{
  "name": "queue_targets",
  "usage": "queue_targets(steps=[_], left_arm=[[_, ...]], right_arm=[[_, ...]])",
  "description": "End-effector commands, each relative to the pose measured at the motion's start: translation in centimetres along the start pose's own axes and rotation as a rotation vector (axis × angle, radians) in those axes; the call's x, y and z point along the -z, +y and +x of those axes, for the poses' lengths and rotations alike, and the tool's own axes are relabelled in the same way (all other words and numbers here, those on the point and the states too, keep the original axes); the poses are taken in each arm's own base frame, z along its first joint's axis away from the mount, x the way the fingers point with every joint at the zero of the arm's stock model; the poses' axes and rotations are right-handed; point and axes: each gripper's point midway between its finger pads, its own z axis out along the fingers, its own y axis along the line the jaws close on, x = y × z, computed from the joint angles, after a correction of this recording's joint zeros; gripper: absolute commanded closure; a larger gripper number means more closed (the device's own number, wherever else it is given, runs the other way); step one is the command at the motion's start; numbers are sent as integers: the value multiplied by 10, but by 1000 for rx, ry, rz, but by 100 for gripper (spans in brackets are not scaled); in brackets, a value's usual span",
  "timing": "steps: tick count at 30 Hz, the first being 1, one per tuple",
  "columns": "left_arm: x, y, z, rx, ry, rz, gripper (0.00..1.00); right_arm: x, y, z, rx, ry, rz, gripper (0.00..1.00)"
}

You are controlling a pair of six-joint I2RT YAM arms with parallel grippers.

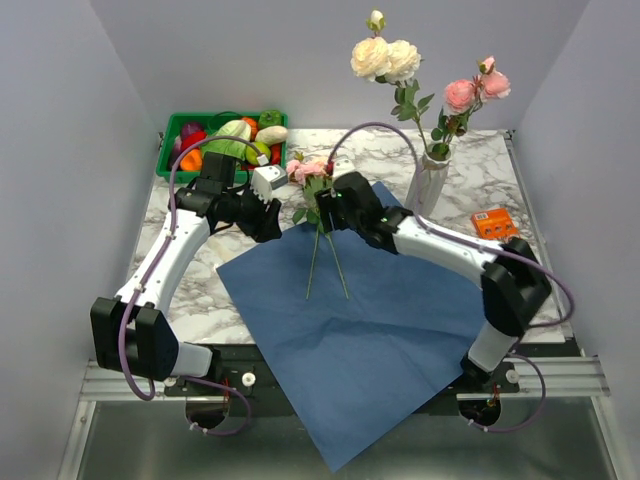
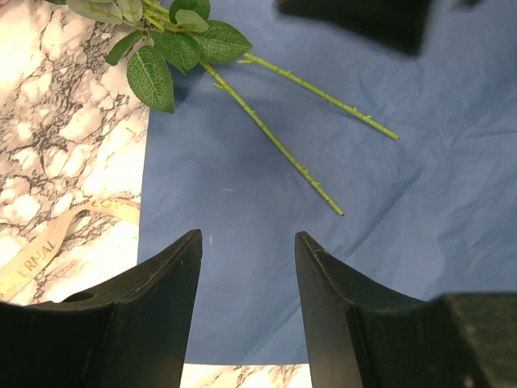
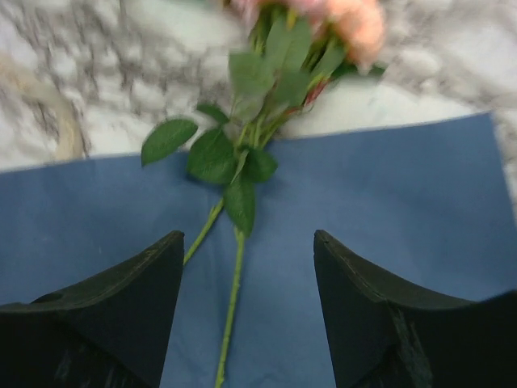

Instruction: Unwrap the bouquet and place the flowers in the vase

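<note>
Seen from above, the whitish vase (image 1: 428,185) stands near the table's (image 1: 480,165) far right corner, holding cream and pink roses (image 1: 385,58). Two loose flowers (image 1: 318,215) lie on the blue paper (image 1: 370,330), pink blooms toward the far edge.

On the left wrist view, the left gripper (image 2: 247,236) hangs open and empty over the paper, with the beige ribbon (image 2: 48,246) on the marble beside it.

On the right wrist view, the right gripper (image 3: 249,236) is open above two leafy green stems, and the blooms are blurred.

You have two loose rose stems (image 2: 275,140) on one blue paper sheet (image 1: 380,340). One vase (image 1: 428,188) near the counter's far right corner holds two cream blooms (image 1: 385,60) and two pink blooms (image 1: 460,95). There is one green crate (image 1: 205,116), one orange packet (image 1: 493,222) and one beige ribbon (image 2: 48,242).
</note>
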Motion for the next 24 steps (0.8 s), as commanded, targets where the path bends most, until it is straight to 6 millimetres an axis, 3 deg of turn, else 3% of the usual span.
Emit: queue_targets(steps=[1,2,3,4,13,18,23,24], left_arm=[[8,3,-7,-12,-25,-31,41],[9,3,-7,-13,-25,-33,41],[10,3,-9,-18,-29,-38,41],[10,4,-9,-16,-27,-42,41],[12,2,-13,-27,-41,-35,41],[14,1,-14,-35,-52,-40,40],[15,0,-15,-42,-50,-36,40],[15,0,-14,-42,-50,-36,40]], right_arm=[[-17,24,52,8,293,-84,29],[-20,26,54,4,314,-87,30],[-26,24,74,4,387,-71,30],[-30,26,68,2,384,-70,31],[-59,14,108,17,529,-36,41],[-75,5,107,9,537,-7,41],[-90,8,107,4,545,-11,41],[-93,7,116,4,573,-5,43]])
